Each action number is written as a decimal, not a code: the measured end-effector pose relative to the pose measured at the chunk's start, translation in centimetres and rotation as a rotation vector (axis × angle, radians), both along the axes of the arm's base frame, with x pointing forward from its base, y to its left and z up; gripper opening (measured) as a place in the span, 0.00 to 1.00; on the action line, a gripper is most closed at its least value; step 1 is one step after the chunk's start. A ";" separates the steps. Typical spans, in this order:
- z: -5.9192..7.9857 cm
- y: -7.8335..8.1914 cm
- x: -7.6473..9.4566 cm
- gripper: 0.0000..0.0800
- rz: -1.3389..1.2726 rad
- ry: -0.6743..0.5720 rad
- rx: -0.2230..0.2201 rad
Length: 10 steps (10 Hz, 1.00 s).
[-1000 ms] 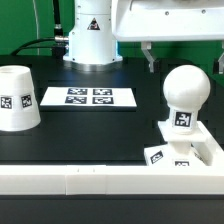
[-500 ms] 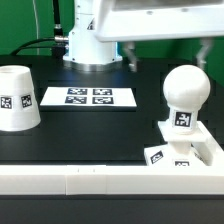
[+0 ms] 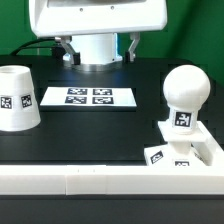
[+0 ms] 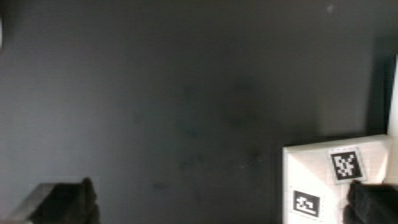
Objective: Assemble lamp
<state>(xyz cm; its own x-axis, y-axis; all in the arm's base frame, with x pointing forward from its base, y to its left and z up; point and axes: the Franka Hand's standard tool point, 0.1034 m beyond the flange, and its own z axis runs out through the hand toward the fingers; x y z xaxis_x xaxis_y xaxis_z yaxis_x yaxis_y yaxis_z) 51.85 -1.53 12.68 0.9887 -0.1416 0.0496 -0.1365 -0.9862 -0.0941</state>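
Black tabletop (image 3: pixel 110 125) fills the exterior view, green backdrop behind. Arm's white housing (image 3: pixel 98 17) spans the upper centre of the frame, with its pedestal below it at the table's far edge. Long white rail (image 3: pixel 90 180) runs along the lower edge, across nearly the full width.

Shade (image 3: pixel 18 97) stands at the left edge of the frame, wide end down, two tags facing the camera. Bulb (image 3: pixel 184 92) stands upright at the right, round head on top, tagged neck below, seated on the base (image 3: pixel 190 148), which sits in the lower right corner against the rail. Shade and bulb are well apart. Marker board (image 3: pixel 88 97) lies flat between them, centre-left, four tags showing.

Gripper (image 3: pixel 98 52): two fingers hang below the housing, spread apart, nothing between them, above the far part of the table behind the marker board.

Wrist view: bare dark table (image 4: pixel 178 100), fingertips (image 4: pixel 64 203) blurred at the lower corners, a tagged white corner of the base at lower right.
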 end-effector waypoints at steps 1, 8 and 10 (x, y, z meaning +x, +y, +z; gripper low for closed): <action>0.0 -0.1 0.0 0.87 -0.002 0.000 0.000; -0.7 -6.3 -3.9 0.87 0.164 0.005 -0.019; -0.6 -8.7 -4.7 0.87 0.189 0.005 -0.026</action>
<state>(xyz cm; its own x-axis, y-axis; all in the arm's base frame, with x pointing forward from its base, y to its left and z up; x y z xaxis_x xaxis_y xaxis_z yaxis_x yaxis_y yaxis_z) 47.14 -10.24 12.07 0.9978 0.0475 0.0459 0.0506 -0.9964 -0.0681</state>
